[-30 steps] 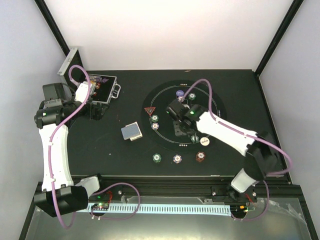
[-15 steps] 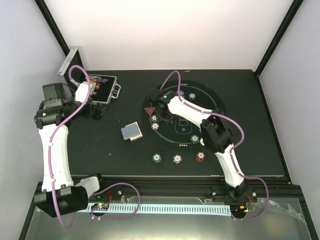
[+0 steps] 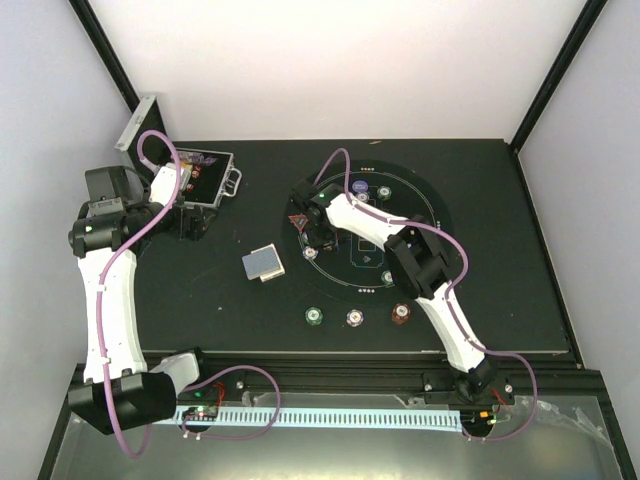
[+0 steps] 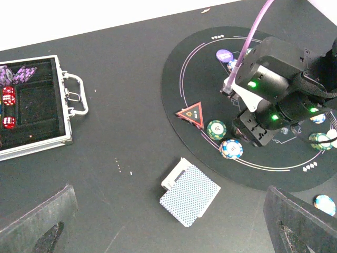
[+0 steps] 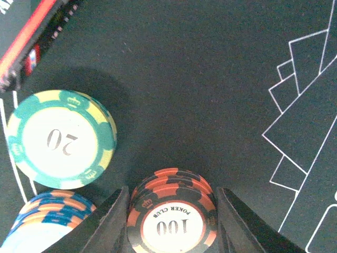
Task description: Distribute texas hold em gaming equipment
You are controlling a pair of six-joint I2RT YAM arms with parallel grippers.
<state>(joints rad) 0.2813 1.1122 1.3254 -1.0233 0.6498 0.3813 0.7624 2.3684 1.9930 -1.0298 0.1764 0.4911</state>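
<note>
Your right gripper point(image 5: 174, 225) is narrowed on a brown-red 100 chip point(image 5: 169, 208) at the left side of the round black mat point(image 3: 430, 260), a finger against each side of it. A green 20 chip point(image 5: 62, 139) and a blue-and-white chip point(image 5: 47, 221) lie just beside it. Your left gripper point(image 3: 190, 220) hangs spread wide and empty by the open silver case point(image 3: 205, 175), while the deck of cards point(image 3: 263, 263) lies back-up between case and mat.

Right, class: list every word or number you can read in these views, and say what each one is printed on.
"20": on the green chip.
"100": on the red chip.
"POKER CLUB": on the same red chip, arched above the number.
Too small to read: the print on the red triangle marker.
</note>
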